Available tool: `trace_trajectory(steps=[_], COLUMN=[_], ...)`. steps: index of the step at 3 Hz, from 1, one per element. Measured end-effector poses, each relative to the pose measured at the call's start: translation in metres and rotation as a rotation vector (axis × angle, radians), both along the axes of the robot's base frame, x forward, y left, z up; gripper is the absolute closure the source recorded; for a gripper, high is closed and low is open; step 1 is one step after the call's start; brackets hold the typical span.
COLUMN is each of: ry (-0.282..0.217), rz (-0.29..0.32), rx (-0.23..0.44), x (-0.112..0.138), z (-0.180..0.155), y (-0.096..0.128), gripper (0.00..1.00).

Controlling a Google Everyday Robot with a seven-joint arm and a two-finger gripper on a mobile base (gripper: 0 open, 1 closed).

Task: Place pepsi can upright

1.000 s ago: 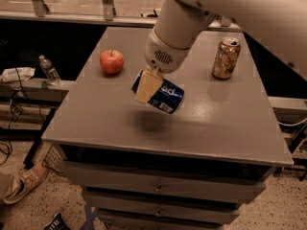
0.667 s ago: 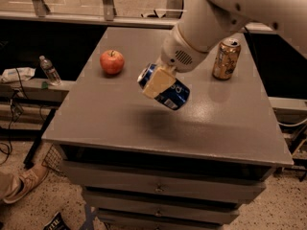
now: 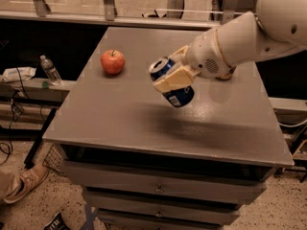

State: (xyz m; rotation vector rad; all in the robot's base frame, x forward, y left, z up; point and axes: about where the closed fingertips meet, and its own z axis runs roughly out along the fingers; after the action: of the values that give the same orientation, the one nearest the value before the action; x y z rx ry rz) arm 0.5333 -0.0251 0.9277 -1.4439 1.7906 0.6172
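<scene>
The pepsi can (image 3: 169, 80) is dark blue with a silver top and hangs tilted in the air above the middle of the grey table (image 3: 120, 114). Its top leans toward the upper left. My gripper (image 3: 173, 78) is shut on the can, with a cream finger (image 3: 172, 80) across its side. The white arm (image 3: 240, 37) reaches in from the upper right. The can casts a shadow on the table below it.
A red apple (image 3: 112, 61) sits at the table's left back. The gold-brown can (image 3: 224, 74) is mostly hidden behind the arm at right. Drawers (image 3: 158, 188) are below the table. A plastic bottle (image 3: 49, 70) stands on a shelf at left. A shoe (image 3: 21, 183) is on the floor.
The arm has swung lower and to the right, and the held can has turned so its top points more upward. The arm now covers the gold-brown can.
</scene>
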Motion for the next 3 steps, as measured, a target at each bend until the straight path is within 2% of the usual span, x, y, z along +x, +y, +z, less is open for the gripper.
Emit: trace_trajectory(steps=[1,3], ry=[-0.029,-0.054], rz=[0.002,-0.002], rx=[0.138,0.306], x=[0.002,0.002], z=[0.002,-0.010], y=[-0.007,-0.012], gripper=[1.00,1.00])
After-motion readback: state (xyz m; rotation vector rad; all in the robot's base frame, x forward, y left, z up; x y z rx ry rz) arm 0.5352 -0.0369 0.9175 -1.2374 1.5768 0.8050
